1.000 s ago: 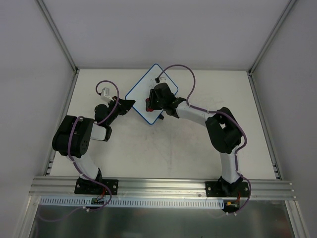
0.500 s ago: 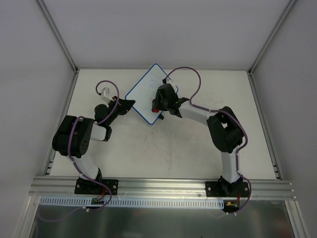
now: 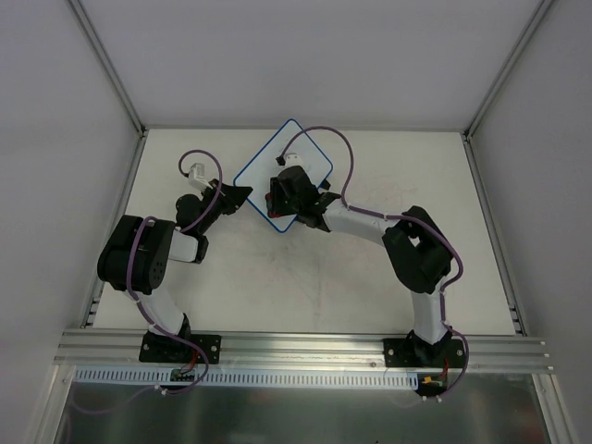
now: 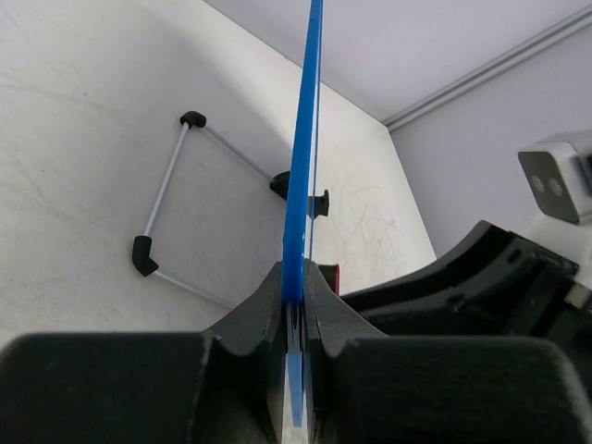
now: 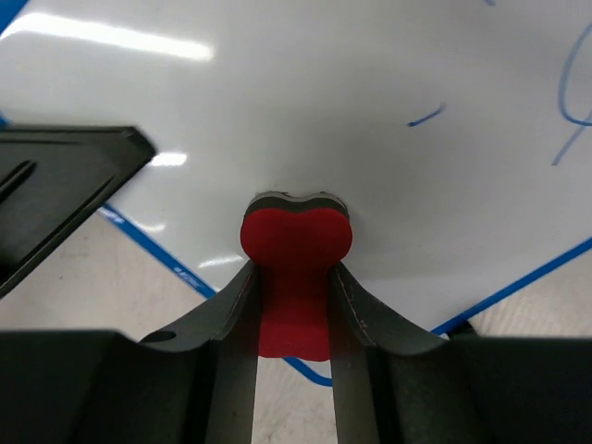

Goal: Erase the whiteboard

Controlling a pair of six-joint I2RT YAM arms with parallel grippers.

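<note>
blue-rimmed white rectangular whiteboard point(image 3: 257, 178) upper centre of counter point(image 3: 370, 277); left gripper point(image 4: 294, 289) clamped on its left corner. right gripper point(image 5: 294, 289) pinches red bone-shaped eraser point(image 5: 296, 236) against board; leftover blue strokes point(image 5: 566, 102) lie upper-right of eraser.

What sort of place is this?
Likely a robot test booth: arms bolted to a metal rail, white table, plain grey walls. Left claw grips a whiteboard; right claw an eraser.

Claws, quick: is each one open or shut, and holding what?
Left claw: shut on the edge of the whiteboard.
Right claw: shut on the red eraser, pressed against the whiteboard.
</note>
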